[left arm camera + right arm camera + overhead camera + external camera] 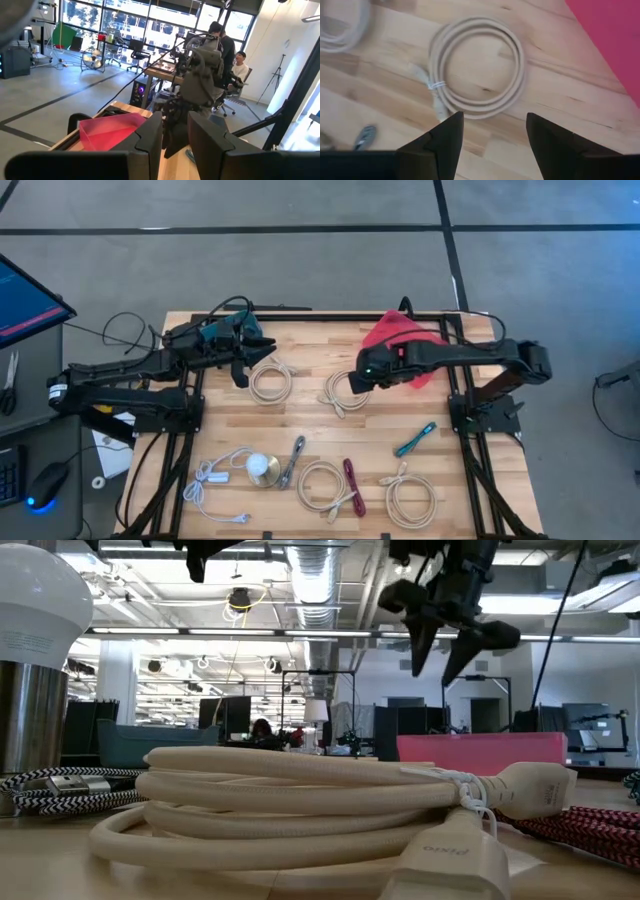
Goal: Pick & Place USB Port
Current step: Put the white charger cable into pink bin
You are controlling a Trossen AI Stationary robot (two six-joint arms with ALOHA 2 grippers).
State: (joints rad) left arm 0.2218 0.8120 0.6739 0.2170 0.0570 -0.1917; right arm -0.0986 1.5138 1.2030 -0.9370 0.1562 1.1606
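Observation:
Several coiled USB cables lie flat on the wooden table. My right gripper (354, 380) hangs open above one beige coil (343, 391); in the right wrist view that coil (477, 67) lies just beyond the open fingers (495, 120), untouched. In the low view the right gripper (447, 650) is well clear of the tabletop. A red bin (400, 345) stands at the far edge, behind the right arm. My left gripper (240, 368) hovers open beside another beige coil (268, 378), its fingers (175, 127) pointing level across the table at the red bin (112, 131).
Near the front edge lie a white charger cord (215, 480), a light bulb (262, 468), a black-and-white cable (293, 460), a beige coil (320, 485), a red cable (353, 485), another beige coil (410, 495) and a teal cable (415, 438). People sit in the room behind.

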